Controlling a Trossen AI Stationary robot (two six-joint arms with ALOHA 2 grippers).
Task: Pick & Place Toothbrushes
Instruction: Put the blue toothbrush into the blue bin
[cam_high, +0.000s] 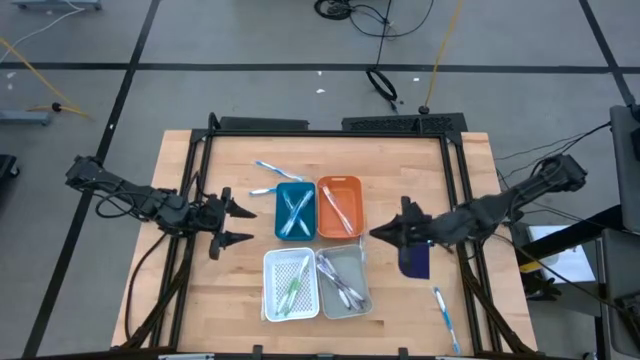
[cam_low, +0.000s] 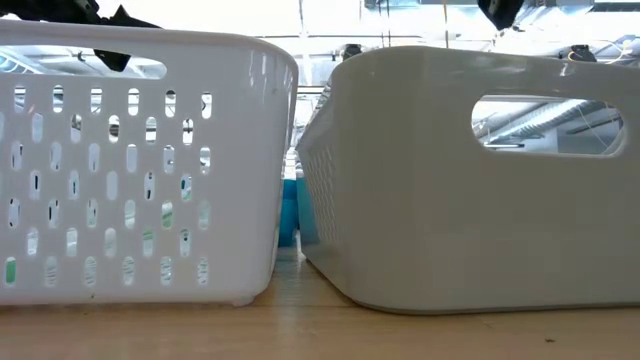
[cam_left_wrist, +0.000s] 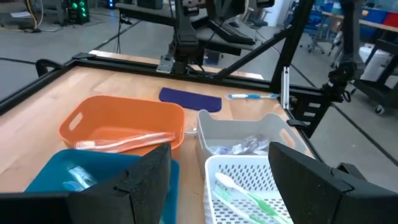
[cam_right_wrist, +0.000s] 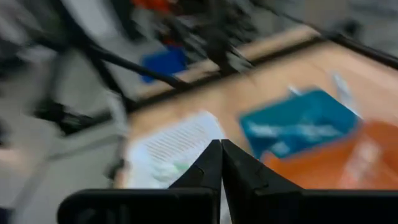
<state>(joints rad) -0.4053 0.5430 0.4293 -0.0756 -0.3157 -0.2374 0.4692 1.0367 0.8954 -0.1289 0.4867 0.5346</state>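
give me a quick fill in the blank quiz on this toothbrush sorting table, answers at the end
1. The orange tray sits right beside the ____ tray.
2. The green toothbrushes lie in the ____ tray with holes.
3. The right gripper has its fingers ____.
4. The left gripper has its fingers ____.

Missing words: blue; white; shut; open

We note even, bright overhead lighting, soft shadows on wooden table (cam_high: 240, 300). Right wrist view heavily motion-blurred. Low view backlit; white basket (cam_low: 140, 160) fills foreground.
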